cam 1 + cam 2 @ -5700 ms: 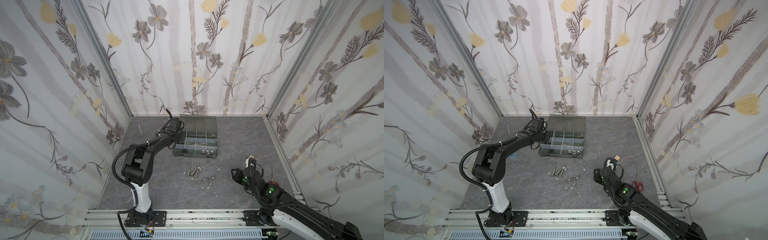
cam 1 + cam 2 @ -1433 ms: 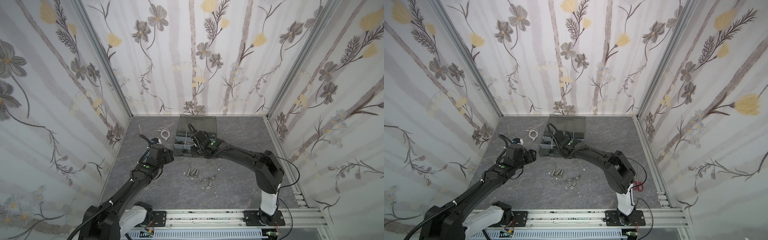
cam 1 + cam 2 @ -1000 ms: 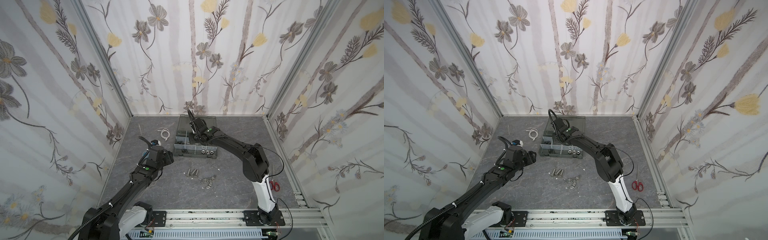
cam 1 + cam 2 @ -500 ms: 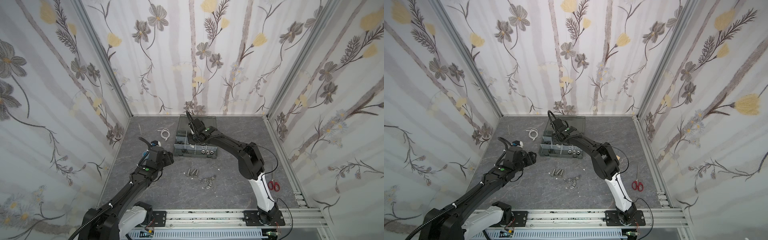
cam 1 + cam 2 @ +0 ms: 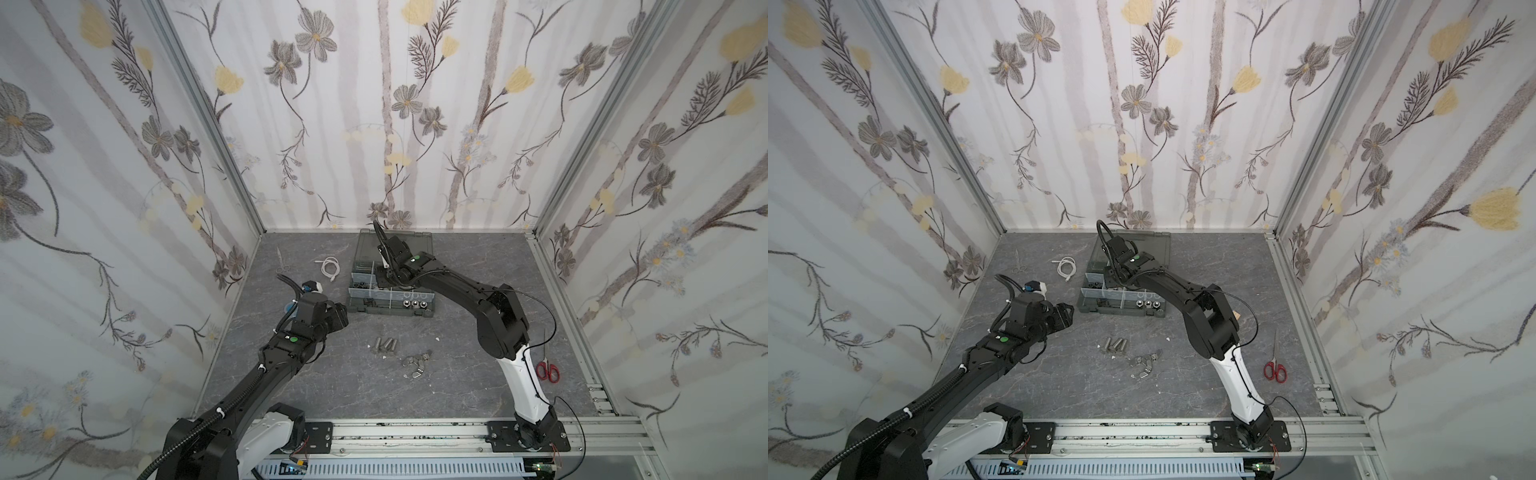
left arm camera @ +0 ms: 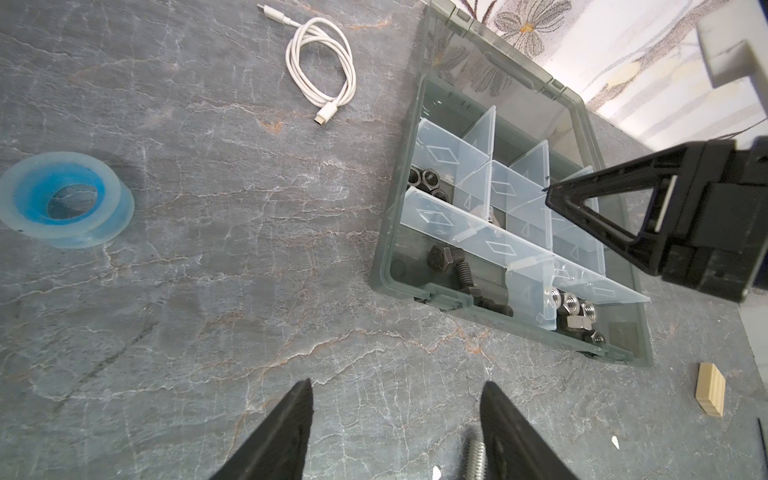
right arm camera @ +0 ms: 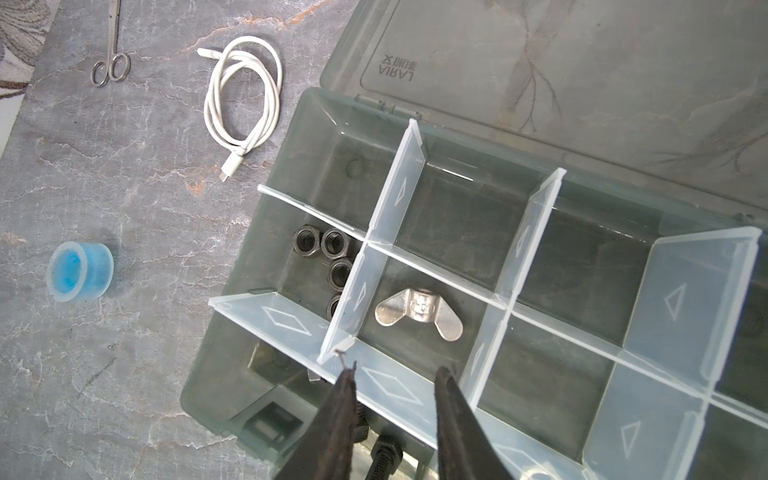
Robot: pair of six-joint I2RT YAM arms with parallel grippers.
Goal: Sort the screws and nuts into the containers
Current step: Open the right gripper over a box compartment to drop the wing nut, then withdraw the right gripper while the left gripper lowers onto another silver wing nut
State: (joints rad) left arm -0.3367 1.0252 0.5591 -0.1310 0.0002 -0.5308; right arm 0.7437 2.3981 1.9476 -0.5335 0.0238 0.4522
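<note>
The dark grey case [image 5: 390,312] sits open at the back, its containers [image 7: 453,216] split by pale dividers. My right gripper [image 7: 395,370] hovers over it, open a little and empty. A silver wing nut [image 7: 419,313] lies in the compartment just beyond its tips, next to black nuts [image 7: 328,257]. Black screws [image 6: 457,270] and silver hex nuts [image 6: 573,303] fill the front compartments. My left gripper [image 6: 397,382] hangs open and empty over bare table left of the case [image 5: 1121,312]. Three silver screws [image 5: 384,345] and several wing nuts [image 5: 415,361] lie loose in front in both top views.
A white cable [image 5: 330,268] and small metal forceps [image 5: 281,262] lie at the back left. A blue tape roll [image 6: 66,203] sits left of the case. Red scissors [image 5: 547,370] lie at the right, and a small wooden block [image 6: 419,388] right of the case.
Over several seconds the left arm drew back from the case and the right arm reached to it. In the last second the right gripper's jaws parted slightly; the left arm barely moved.
</note>
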